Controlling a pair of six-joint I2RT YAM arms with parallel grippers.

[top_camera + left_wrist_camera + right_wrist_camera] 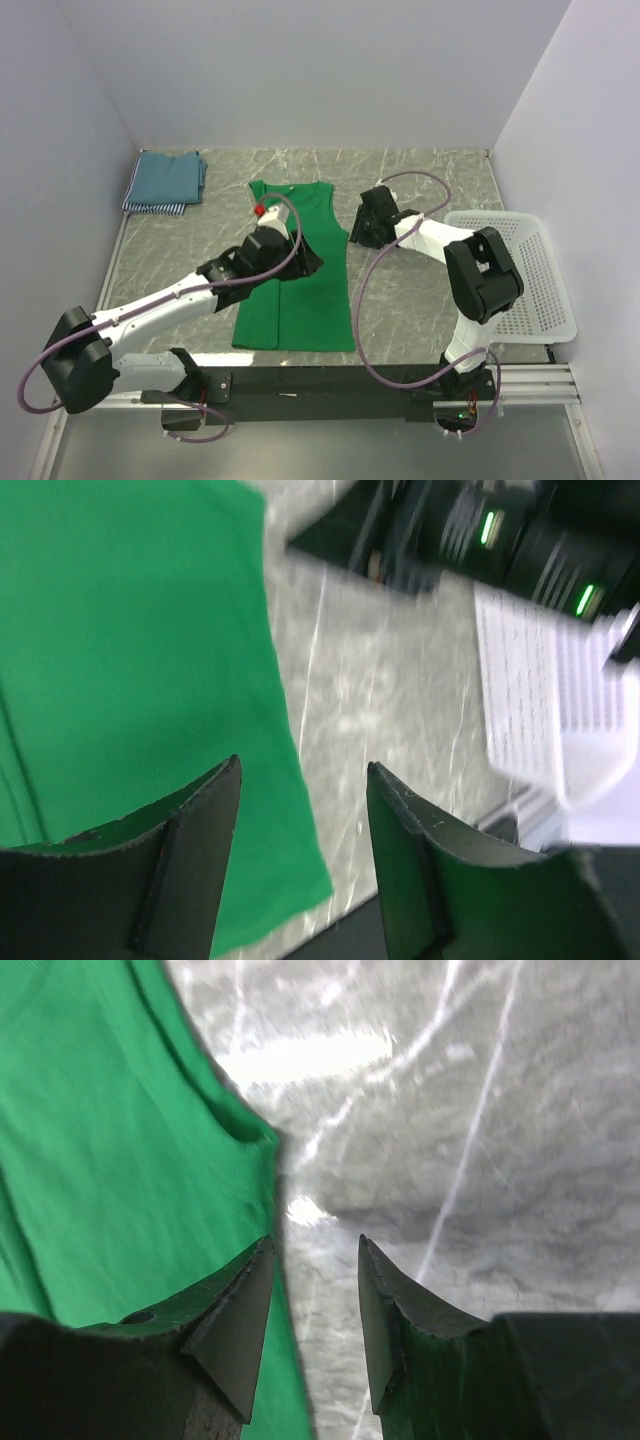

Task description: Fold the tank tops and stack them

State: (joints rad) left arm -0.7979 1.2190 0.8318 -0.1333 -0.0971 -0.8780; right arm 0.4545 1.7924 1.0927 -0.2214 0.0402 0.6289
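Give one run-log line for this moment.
green tank top flat, unfolded | left tool open | right tool open | folded tops far-left corner

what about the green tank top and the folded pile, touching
Apart. The top external view shows bare table between the green tank top and the folded pile.

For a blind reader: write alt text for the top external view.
A green tank top lies flat at centre, with the left gripper over it and the right gripper at its right edge. Two folded tops sit far left; a white basket, right.
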